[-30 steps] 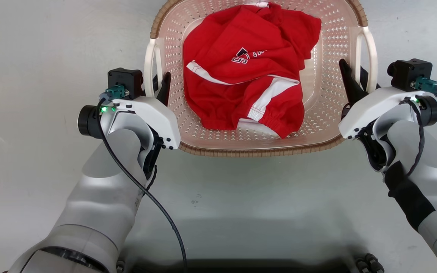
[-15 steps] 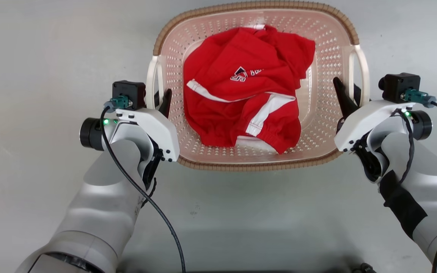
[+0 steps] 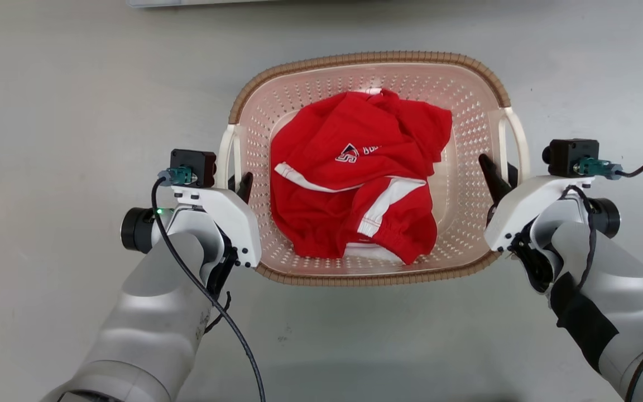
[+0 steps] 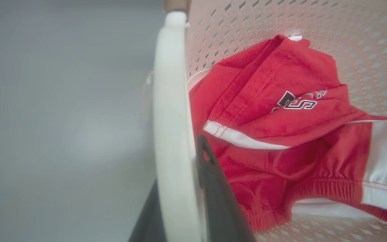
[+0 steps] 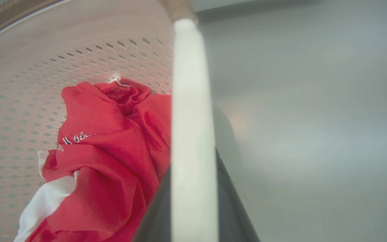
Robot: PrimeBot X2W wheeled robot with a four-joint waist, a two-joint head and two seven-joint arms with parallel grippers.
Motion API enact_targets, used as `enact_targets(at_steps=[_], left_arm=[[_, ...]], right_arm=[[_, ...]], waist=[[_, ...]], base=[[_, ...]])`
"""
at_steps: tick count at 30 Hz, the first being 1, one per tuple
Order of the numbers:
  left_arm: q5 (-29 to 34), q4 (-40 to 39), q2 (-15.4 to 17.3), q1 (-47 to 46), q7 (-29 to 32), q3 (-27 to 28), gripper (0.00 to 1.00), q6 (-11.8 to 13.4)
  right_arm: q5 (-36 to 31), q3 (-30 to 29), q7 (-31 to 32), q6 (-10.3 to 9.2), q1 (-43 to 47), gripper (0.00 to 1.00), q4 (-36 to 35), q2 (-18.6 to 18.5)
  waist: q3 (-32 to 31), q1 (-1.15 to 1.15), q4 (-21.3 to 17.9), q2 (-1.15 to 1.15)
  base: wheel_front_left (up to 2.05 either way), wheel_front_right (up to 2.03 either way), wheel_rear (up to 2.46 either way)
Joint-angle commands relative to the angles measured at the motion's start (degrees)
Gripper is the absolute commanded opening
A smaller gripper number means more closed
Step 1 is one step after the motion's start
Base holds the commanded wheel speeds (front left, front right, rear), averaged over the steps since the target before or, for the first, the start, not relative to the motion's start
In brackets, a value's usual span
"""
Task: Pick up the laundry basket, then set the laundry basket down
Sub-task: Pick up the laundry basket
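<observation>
Laundry basket (image 3: 466,167) higher than before; left gripper (image 3: 238,181), right gripper (image 3: 499,167) clenched on its white handles (image 3: 224,156); floor (image 3: 76,111) open all round

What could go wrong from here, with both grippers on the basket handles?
1. The left gripper and right gripper each pinch just a thin white handle of the laundry basket; one could slip out, tipping the load.
2. Uneven arm motion may tilt the basket or flex its handles.
3. The inner fingers sit close to the red garment and might snag it on release.
</observation>
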Motion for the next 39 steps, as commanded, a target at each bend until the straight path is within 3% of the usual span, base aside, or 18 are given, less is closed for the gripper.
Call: enact_targets(at_steps=[1, 22, 39], left_arm=[[-0.4, 0.9, 5.9, 3.0, 0.9, 0.6, 0.0, -0.1], [-4.3, 1.2, 7.7, 12.0, 10.5, 0.4, 0.0, -0.1], [-6.8, 1.2, 10.3, 20.0, 16.1, 0.6, 0.0, 0.3]], right_arm=[[1.0, 1.1, 0.6, 0.2, 3.7, 0.0, 2.2, -3.5], [6.9, 9.8, 10.5, 0.2, 8.7, 0.0, 6.9, -3.4], [9.0, 15.2, 11.0, 0.2, 14.9, 0.0, 8.6, -3.4]], waist=[[-1.4, 0.0, -0.3, 0.0], [-15.7, 0.0, -2.1, 0.0], [-30.1, 0.0, -3.3, 0.0]], base=[[0.0, 0.0, 0.0], [0.0, 0.0, 0.0], [0.0, 0.0, 0.0]])
